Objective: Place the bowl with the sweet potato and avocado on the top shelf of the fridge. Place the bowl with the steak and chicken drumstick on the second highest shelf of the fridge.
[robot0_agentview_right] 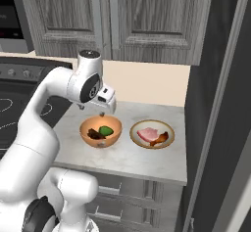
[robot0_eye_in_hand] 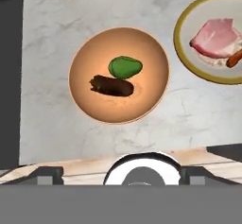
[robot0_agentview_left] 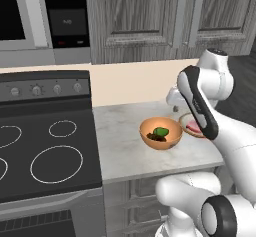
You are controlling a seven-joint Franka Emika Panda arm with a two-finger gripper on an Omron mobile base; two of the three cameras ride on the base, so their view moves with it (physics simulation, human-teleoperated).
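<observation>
**Hand hangs over the orange bowl, jaws wide and empty**

The gripper (robot0_agentview_right: 101, 112) hovers above the counter (robot0_agentview_right: 147, 165), over the far rim of the orange bowl (robot0_agentview_right: 100, 131), apart from it. Its fingers are too small to make out, but the jaws stand wide and hold nothing. In the hand view the orange bowl (robot0_eye_in_hand: 118, 75) sits just above the frame's middle, with bare marble, a strip of floor and the robot's base between it and the gripper at the bottom edge.

Two bowls stand side by side on the counter, close but not touching. In the right base view the orange one is left of centre and the yellow-rimmed bowl (robot0_agentview_right: 152, 133) is to its right. The orange bowl holds two things: one green avocado (robot0_eye_in_hand: 125, 67) and one dark brown sweet potato (robot0_eye_in_hand: 112, 86), touching each other. The yellow-rimmed bowl holds one pink steak (robot0_eye_in_hand: 216, 38) and one drumstick (robot0_eye_in_hand: 234, 59), cut off at the hand view's right edge.

In the hand view the sweet potato's long axis runs nearly left to right, tipped slightly down toward the right. The avocado is a blunt oval with its long axis also roughly left to right.

A stove (robot0_agentview_left: 45, 151) fills the left of the left base view, beside the counter.
</observation>
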